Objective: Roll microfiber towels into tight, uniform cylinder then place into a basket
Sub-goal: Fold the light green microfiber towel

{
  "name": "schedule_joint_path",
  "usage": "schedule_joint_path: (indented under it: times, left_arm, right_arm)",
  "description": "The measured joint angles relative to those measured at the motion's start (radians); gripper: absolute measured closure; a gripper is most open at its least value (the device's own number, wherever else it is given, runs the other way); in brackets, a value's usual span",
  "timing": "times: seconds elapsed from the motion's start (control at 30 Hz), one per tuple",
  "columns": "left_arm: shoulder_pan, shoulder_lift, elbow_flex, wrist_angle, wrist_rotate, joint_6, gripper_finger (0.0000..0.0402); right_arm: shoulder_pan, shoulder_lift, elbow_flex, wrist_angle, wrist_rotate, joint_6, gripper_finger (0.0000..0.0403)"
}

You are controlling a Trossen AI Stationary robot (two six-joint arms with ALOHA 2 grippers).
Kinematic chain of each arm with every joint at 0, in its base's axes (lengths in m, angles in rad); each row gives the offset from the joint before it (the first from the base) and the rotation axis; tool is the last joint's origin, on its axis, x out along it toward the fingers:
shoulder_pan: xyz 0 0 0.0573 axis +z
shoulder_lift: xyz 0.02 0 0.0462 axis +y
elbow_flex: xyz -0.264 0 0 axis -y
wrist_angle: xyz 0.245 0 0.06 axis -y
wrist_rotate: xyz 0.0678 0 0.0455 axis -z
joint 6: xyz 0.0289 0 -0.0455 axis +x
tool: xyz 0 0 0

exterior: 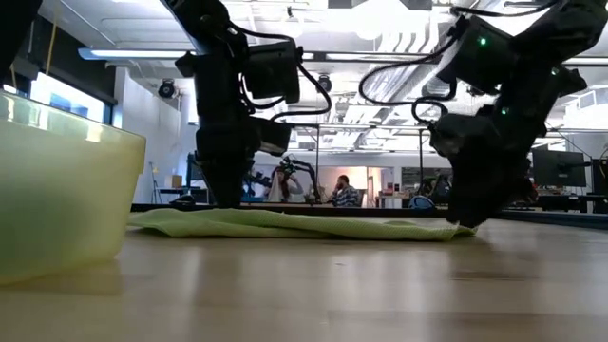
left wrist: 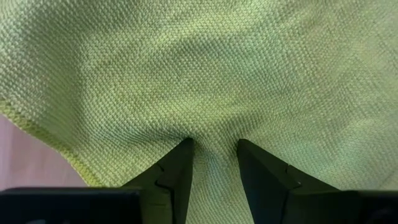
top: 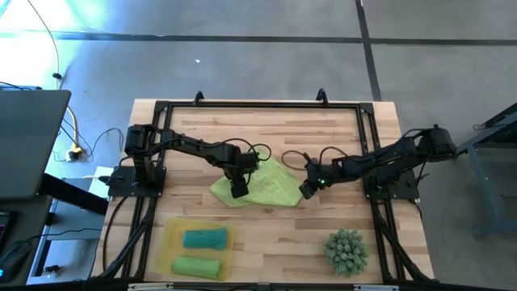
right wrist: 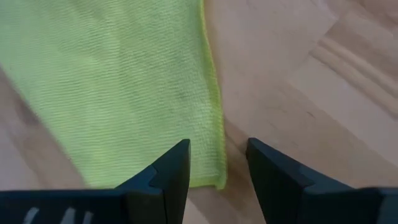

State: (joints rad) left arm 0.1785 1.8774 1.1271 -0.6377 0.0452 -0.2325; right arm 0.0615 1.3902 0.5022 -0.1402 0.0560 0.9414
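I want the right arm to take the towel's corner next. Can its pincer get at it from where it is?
Probably yes: the right pincer hangs open just over the green towel corner, with bare table beside it and nothing between.

You see 1 towel (top: 271, 186) flat mid-table, the basket (top: 170, 242) near the front left holding 2 rolled towels (top: 203, 238).

Under the matt black left gripper (left wrist: 213, 155) lies a lime-green microfibre towel (left wrist: 205, 74), its cloth coarse and pebbly with a stitched hem. Beside the right gripper (right wrist: 217, 158), the pale wooden tabletop (right wrist: 298, 81) looks smooth, satin. The translucent yellow tray (exterior: 57, 190) seems plastic.
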Motion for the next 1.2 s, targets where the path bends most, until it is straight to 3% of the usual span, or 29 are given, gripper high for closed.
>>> schedule_joint_path:
  times: [0.3,0.93,1.2]
  left_arm:
    - [0.0,0.0,0.0,0.01,0.0,0.011,0.0284]
    - [0.007,0.002,0.014,0.108,-0.034,0.027,0.0284]
    - [-0.004,0.002,0.121,0.005,-0.026,0.102,0.0284]
  right_arm:
    - [0.049,0.087,0.004,0.052,0.062,0.021,0.026]
    - [0.08,0.092,0.001,0.015,0.145,-0.026,0.0397]
    - [0.076,0.058,0.0,-0.004,0.171,-0.239,0.0402]
